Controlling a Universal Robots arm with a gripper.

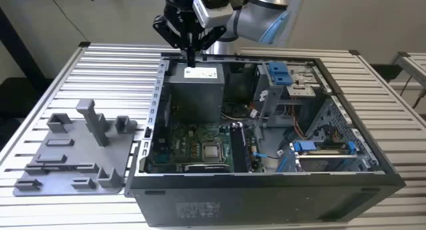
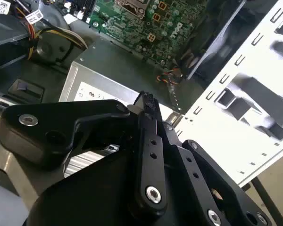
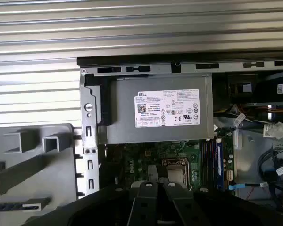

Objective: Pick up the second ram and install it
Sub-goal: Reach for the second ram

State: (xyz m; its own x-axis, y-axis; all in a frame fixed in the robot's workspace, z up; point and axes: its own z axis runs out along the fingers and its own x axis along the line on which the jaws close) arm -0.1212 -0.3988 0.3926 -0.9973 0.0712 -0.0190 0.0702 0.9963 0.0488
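- Your desk (image 1: 113,75) is a slatted metal top, its slats running from the exterior view's left to its right.
- An open computer case (image 1: 266,200) lies on the desk and takes up the middle and the exterior view's right.
- A grey fixture (image 1: 80,155) of blocks and rails sits on the desk just outside the case wall, on the exterior view's left.
- Inside the case, the power supply (image 1: 193,90) sits at the far end with the green motherboard (image 1: 193,145) nearer the camera.
- Your gripper (image 1: 191,63) hangs pointing down over the far edge of the power supply. The jaws look clenched together, with nothing visible between them in the second wrist view.
- The memory slots (image 3: 210,157) run crosswise to the desk slats, beside the processor socket.
- The second ram (image 3: 19,205) is most likely the slim dark strip lying in the fixture, seen in the first wrist view; I cannot confirm its chips.
- Judged from this, it lies well apart from the jaws, beyond the case wall, toward the exterior view's left and nearer that camera.
- Its long axis follows the desk slats, so it sits crosswise to the memory slots.
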